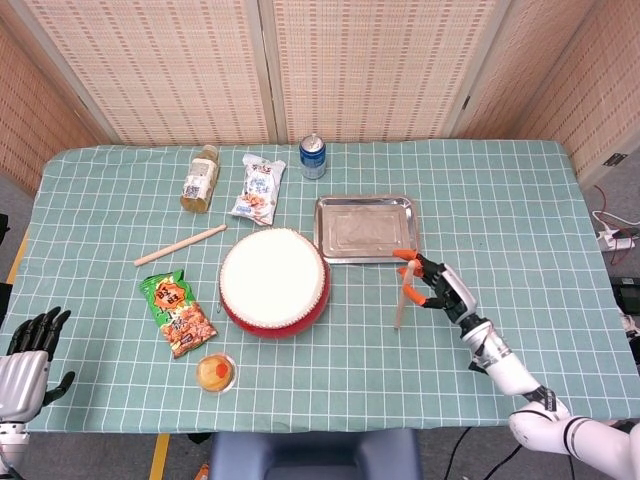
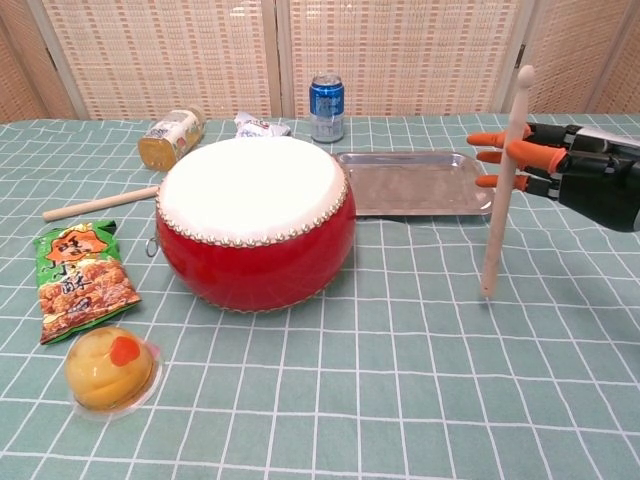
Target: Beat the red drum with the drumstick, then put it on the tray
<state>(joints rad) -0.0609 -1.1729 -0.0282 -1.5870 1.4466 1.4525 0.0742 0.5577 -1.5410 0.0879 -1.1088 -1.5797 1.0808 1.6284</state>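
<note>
Wooden drumstick [image 2: 503, 180]: we find it nearly upright, grasped by our right hand [image 2: 585, 180], right of the red drum [image 2: 255, 220], near the tray [image 2: 415, 185]. Left hand [image 1: 25, 350]: seemingly released, fingers apart.

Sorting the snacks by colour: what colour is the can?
Blue, with a silver top: the can shows best in the chest view.

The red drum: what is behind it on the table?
Behind the red drum lie a silver tray, a blue can, a snack packet and a bottle. In the chest view the drum covers most of the packet.
</note>
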